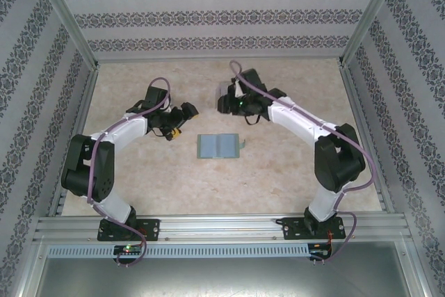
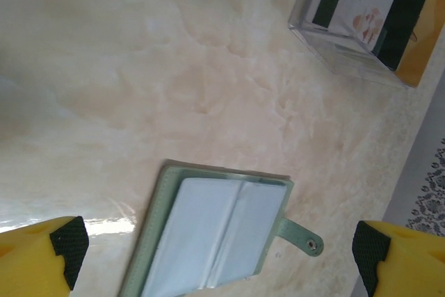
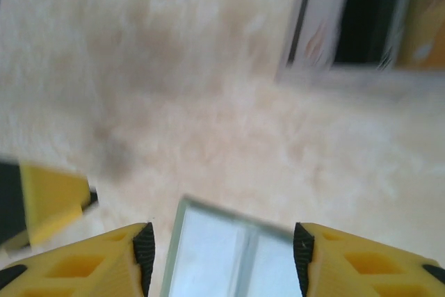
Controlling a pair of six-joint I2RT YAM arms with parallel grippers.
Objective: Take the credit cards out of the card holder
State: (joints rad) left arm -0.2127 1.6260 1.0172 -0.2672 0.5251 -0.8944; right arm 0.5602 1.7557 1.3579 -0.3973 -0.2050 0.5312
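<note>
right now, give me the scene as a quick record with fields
card holder: open flat on the table, lining up
its pockets: contents cannot tell
clear tray: beyond the holder, black, white and orange cards standing inside
left gripper: open, empty, holder ahead of it
right gripper: open, empty, holder ahead of it
</note>
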